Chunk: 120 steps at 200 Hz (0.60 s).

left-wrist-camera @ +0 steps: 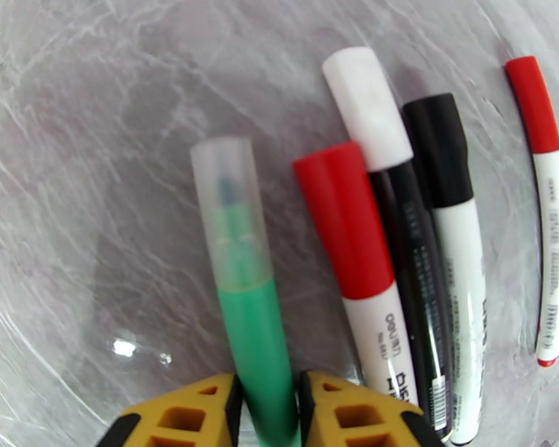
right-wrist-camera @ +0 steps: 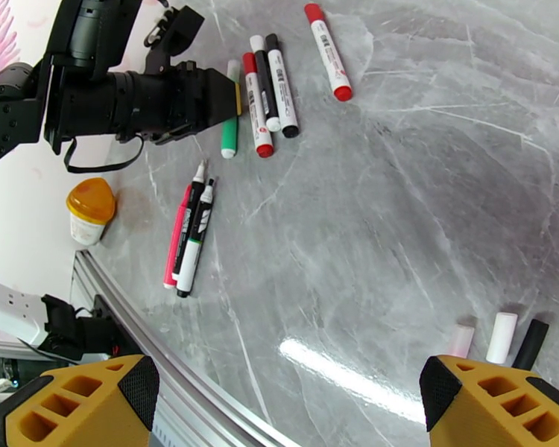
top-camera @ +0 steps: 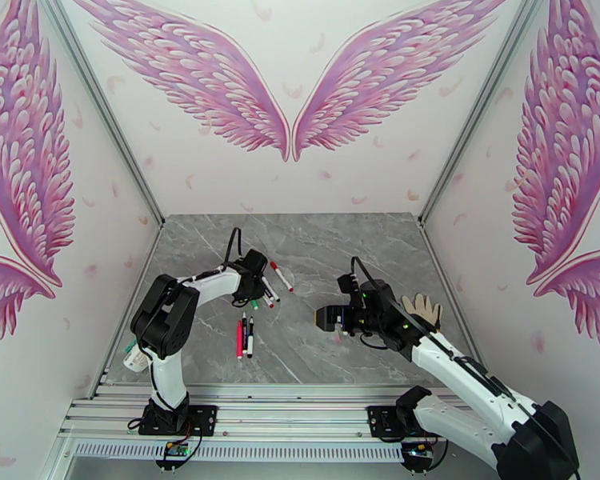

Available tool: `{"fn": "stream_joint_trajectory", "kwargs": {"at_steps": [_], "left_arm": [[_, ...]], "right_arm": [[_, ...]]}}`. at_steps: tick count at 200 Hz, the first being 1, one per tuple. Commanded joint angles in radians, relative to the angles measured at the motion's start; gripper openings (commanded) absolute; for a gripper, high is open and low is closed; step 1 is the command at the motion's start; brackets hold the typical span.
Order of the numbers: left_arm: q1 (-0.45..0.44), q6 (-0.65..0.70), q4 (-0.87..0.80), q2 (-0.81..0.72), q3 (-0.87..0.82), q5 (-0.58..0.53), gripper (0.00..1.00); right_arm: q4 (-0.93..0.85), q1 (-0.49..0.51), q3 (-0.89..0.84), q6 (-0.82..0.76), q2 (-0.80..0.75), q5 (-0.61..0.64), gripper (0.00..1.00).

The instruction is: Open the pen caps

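The left claw (top-camera: 256, 282), in the top view, sits at ten o'clock from the centre of the table (top-camera: 340, 250), over a cluster of capped pens (top-camera: 268, 296), while the right claw (top-camera: 326, 318) hangs at four o'clock, well apart from them. In the left wrist view the left claw's fingers pinch the green pen (left-wrist-camera: 250, 314) by its barrel at six o'clock. Its clear cap (left-wrist-camera: 227, 195) points to twelve, and a red-capped pen (left-wrist-camera: 354, 240) lies just beside it at three. In the right wrist view the right claw (right-wrist-camera: 287, 404) gapes wide and empty, with three loose caps (right-wrist-camera: 501, 337) at four o'clock and three uncapped pens (right-wrist-camera: 186, 232) at nine. The risk is that a crooked pull on the cap swivels the green pen in that pinch, or sweeps its neighbours away.
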Motion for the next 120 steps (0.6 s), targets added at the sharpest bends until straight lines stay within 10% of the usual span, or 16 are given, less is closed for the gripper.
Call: {"fn": "stream_joint_trajectory", "kwargs": {"at_steps": [1,120], "left_arm": [[0.014,-0.007,0.048,0.060,0.014,0.020,0.30],[0.019,-0.045,0.066,0.036,0.009,0.015,0.23]], "right_arm": [[-0.013,0.009,0.010,-0.010,-0.016,0.023,0.99],[-0.009,0.009,-0.023,-0.006,-0.045,0.027,0.99]]}}
